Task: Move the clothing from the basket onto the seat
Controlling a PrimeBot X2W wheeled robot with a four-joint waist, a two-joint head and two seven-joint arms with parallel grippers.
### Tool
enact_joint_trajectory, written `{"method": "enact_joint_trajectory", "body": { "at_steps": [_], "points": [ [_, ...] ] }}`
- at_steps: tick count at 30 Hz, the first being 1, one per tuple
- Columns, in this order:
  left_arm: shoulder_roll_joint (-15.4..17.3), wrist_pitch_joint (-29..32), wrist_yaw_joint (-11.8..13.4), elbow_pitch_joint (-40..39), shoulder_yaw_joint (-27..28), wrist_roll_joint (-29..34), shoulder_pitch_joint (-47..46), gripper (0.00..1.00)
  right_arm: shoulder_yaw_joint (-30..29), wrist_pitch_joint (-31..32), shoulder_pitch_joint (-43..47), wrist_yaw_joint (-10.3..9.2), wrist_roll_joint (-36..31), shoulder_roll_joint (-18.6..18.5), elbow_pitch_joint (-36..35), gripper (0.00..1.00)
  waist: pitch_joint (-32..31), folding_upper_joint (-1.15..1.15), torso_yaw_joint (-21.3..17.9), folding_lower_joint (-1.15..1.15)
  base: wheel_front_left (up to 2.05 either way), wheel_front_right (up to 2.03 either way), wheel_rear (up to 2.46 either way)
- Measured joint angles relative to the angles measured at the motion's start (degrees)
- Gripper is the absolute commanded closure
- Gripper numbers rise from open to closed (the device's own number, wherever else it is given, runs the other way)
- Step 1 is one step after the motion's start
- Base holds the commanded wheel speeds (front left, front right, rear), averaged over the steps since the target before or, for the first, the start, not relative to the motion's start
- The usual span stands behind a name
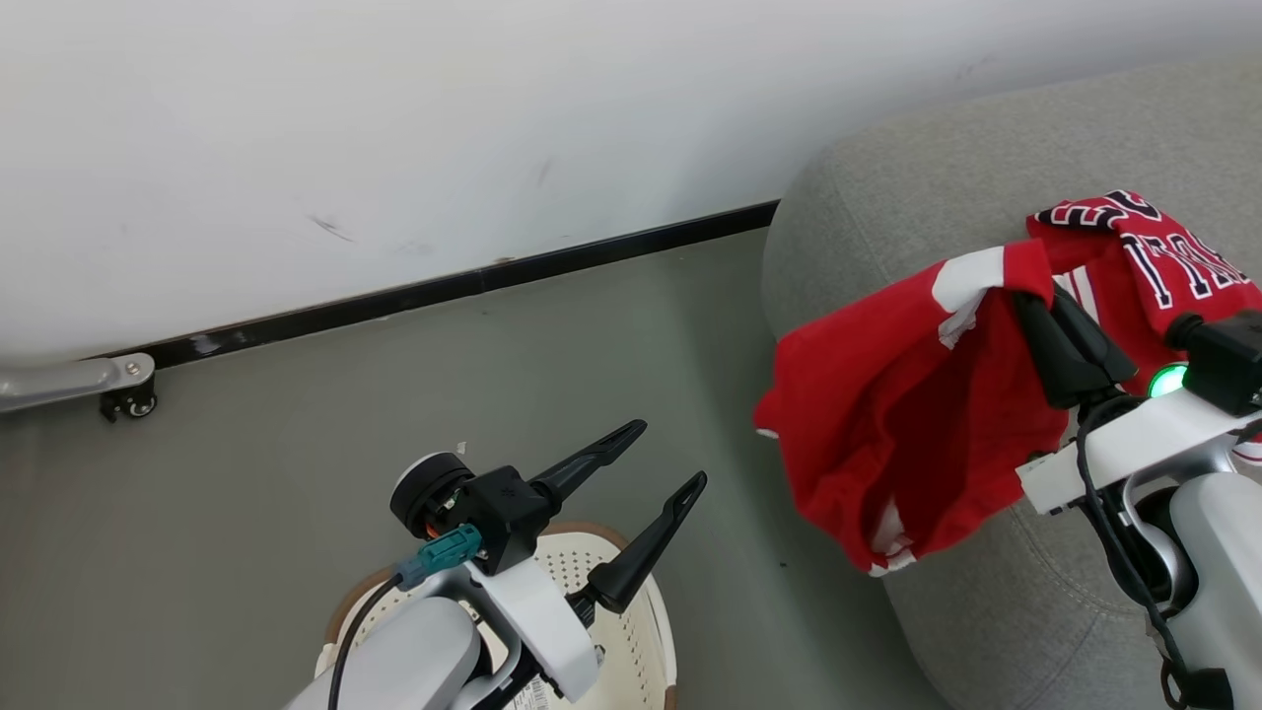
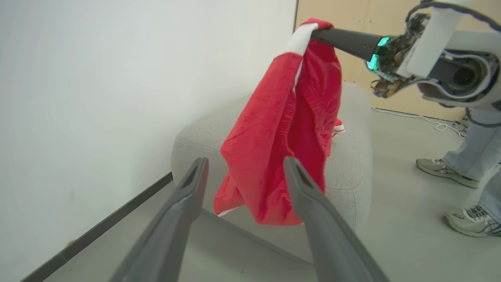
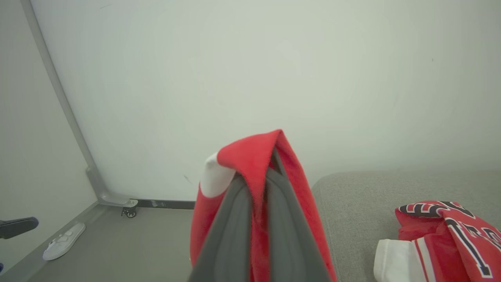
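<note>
My right end effector is clenched on the white-trimmed edge of one red garment, which hangs from it at the corner of the grey seat, partly out over the floor. The lettered garment lies on the seat just beside it. My left end effector is released, its fingers spread above the basket.

Black-and-white block letters on the folded red garment just beyond the right gripper are creased; no whole word reads.
</note>
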Motion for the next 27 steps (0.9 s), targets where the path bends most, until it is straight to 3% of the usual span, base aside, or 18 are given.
{"method": "enact_joint_trajectory", "body": {
  "at_steps": [14,27],
  "points": [
    [0.3,-0.1,0.0,0.0,0.0,0.0,0.1,0.0,-1.1,0.0,1.4,0.0,-0.9,0.5,-2.3,1.0,0.4,0.0,-4.6,0.0,0.0,0.0,0.0],
    [0.5,-0.1,0.1,-0.7,0.5,0.0,1.1,0.0,-2.8,0.0,1.3,0.0,-1.8,0.7,-3.5,1.0,1.3,0.0,-6.5,0.0,0.0,0.0,0.0]
  ]
}}
